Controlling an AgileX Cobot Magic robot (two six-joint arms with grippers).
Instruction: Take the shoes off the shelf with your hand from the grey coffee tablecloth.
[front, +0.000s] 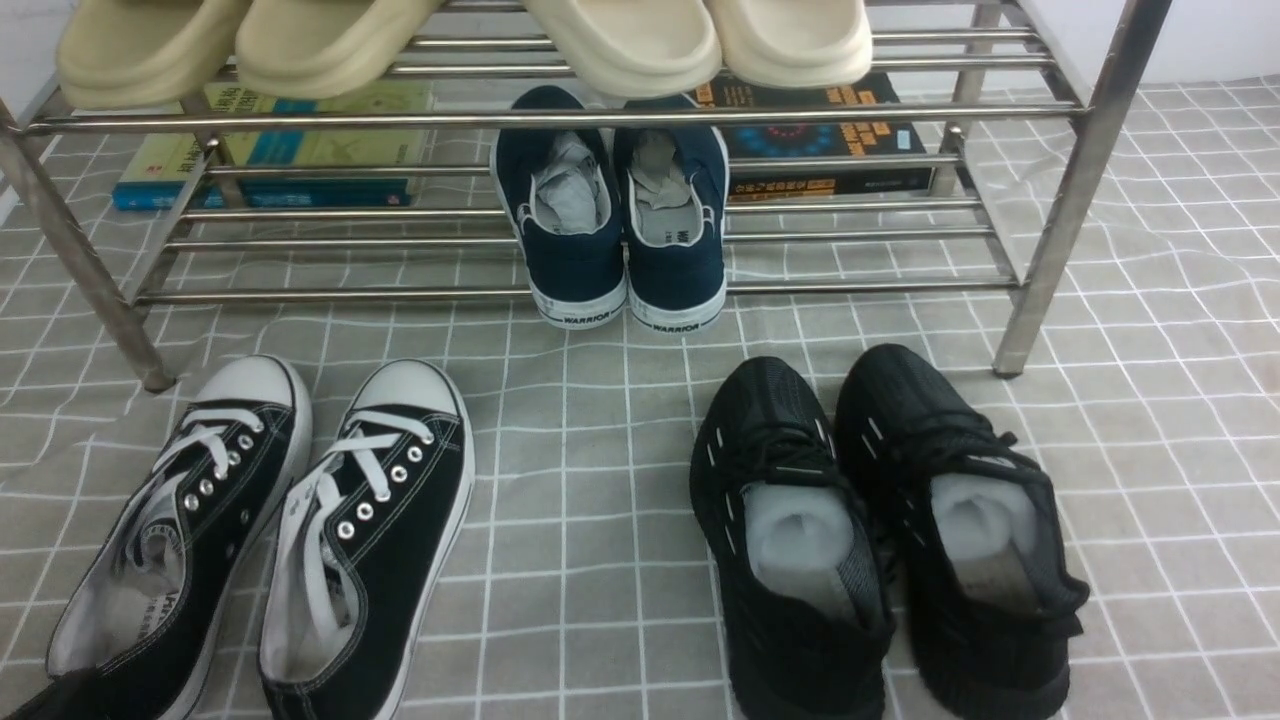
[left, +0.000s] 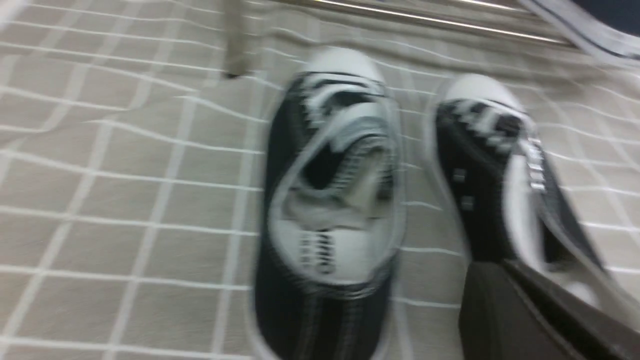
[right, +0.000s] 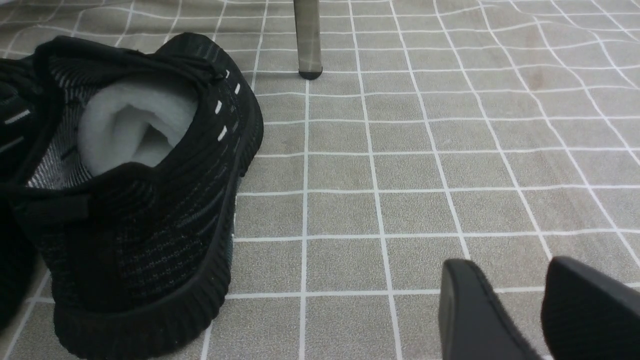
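Note:
The black canvas sneakers with white laces and toe caps stand side by side on the grey grid tablecloth (front: 600, 520) at front left, one (front: 180, 530) beside the other (front: 370, 540), in front of the steel-tube shelf (front: 560, 118). The left wrist view is blurred and shows both sneakers, one (left: 330, 200) and the other (left: 480, 165), from above. Both dark fingers (left: 505, 310) of my left gripper lie shut together over the heel of the second. My right gripper (right: 510, 267) hangs open and empty over bare cloth, apart from the shoes.
Navy WARRIOR slip-ons (front: 620, 230) sit on the shelf's lower tier, and beige slippers (front: 640, 40) on the upper tier. Books (front: 270, 160) lie under the shelf. All-black mesh running shoes (front: 880, 530) stand at front right, also in the right wrist view (right: 135, 190), near a shelf leg (right: 307, 40).

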